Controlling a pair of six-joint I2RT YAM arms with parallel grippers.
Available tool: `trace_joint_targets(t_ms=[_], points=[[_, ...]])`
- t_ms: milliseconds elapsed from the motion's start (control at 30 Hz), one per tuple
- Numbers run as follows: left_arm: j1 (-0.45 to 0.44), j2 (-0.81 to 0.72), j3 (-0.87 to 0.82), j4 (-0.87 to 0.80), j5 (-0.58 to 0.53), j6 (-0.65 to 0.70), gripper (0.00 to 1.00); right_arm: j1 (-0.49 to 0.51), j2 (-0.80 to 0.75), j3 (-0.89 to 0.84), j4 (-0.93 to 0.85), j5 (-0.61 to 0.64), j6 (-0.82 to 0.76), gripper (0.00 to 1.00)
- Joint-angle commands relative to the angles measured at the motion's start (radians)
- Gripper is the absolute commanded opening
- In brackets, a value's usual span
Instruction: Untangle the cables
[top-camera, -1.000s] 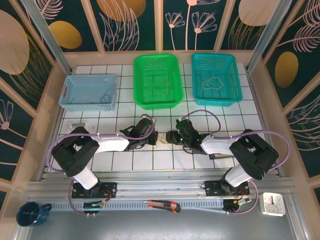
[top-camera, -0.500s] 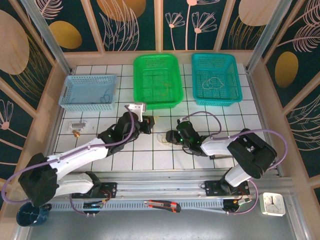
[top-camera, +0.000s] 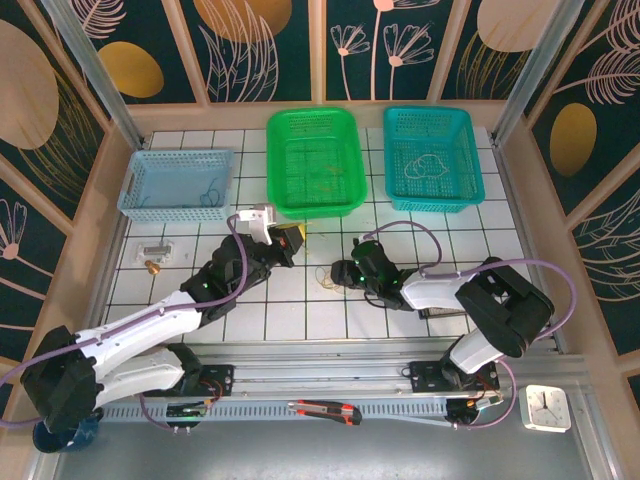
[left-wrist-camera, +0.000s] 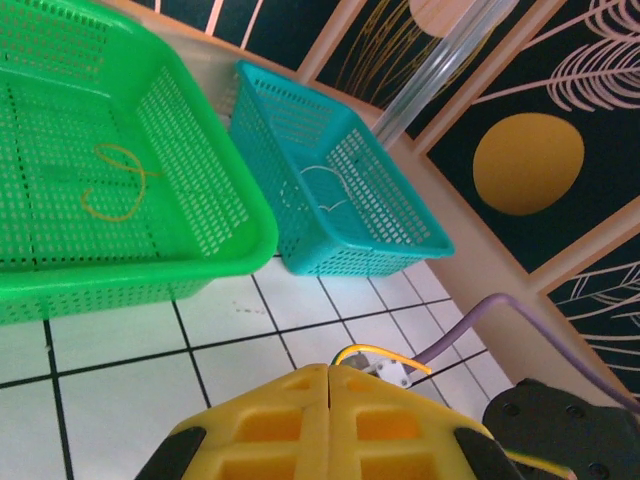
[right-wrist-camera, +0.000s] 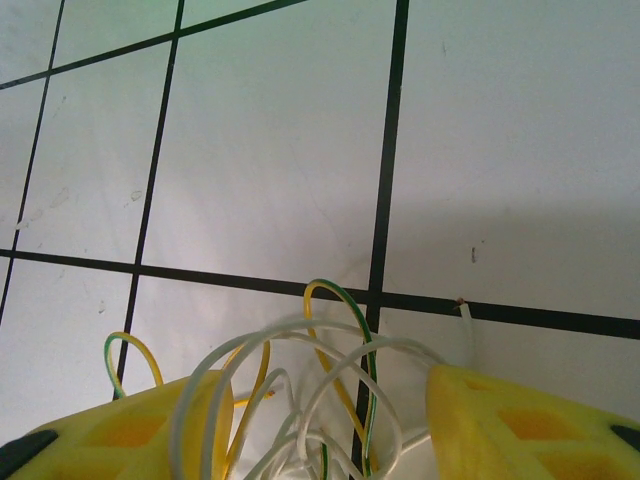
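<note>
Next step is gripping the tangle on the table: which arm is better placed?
Right. The right gripper is open, fingers either side of the cables; the left gripper is shut on a yellow wire near the green basket.

White tiled surface (top-camera: 300, 320) with three baskets along its far edge: light-blue basket (top-camera: 178, 184) on the left, green basket (top-camera: 314, 162) in the middle, teal basket (top-camera: 432, 158) on the right. Near edge: dark-blue mug (top-camera: 62, 430), box cutter (top-camera: 325, 410), small white clock (top-camera: 546, 408).
</note>
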Motion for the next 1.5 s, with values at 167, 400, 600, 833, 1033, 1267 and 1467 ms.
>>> trace_joint_targets(t_ms=[167,400,600,833,1033,1267,1467], points=[[-0.004,0.039,0.104,-0.032,-0.084,0.079,0.00,0.008,-0.125,0.063,-0.159,-0.002,-0.035,0.60],[-0.003,0.084,0.129,-0.070,-0.127,0.075,0.00,0.005,-0.282,0.126,-0.247,0.003,-0.060,0.62],[-0.003,0.127,0.170,-0.123,-0.139,0.045,0.00,0.005,-0.454,0.119,-0.204,-0.044,-0.108,0.61],[-0.003,0.172,0.213,-0.144,-0.122,0.028,0.00,0.004,-0.577,0.130,-0.154,-0.074,-0.127,0.61],[-0.004,0.184,0.227,-0.142,-0.107,0.025,0.00,0.005,-0.507,0.183,-0.112,-0.081,-0.136,0.62],[-0.003,0.186,0.228,-0.138,-0.093,0.015,0.00,0.002,-0.401,0.234,-0.043,-0.087,-0.138,0.61],[-0.003,0.176,0.219,-0.118,-0.080,-0.001,0.00,-0.038,-0.334,0.238,0.015,-0.099,-0.109,0.48]])
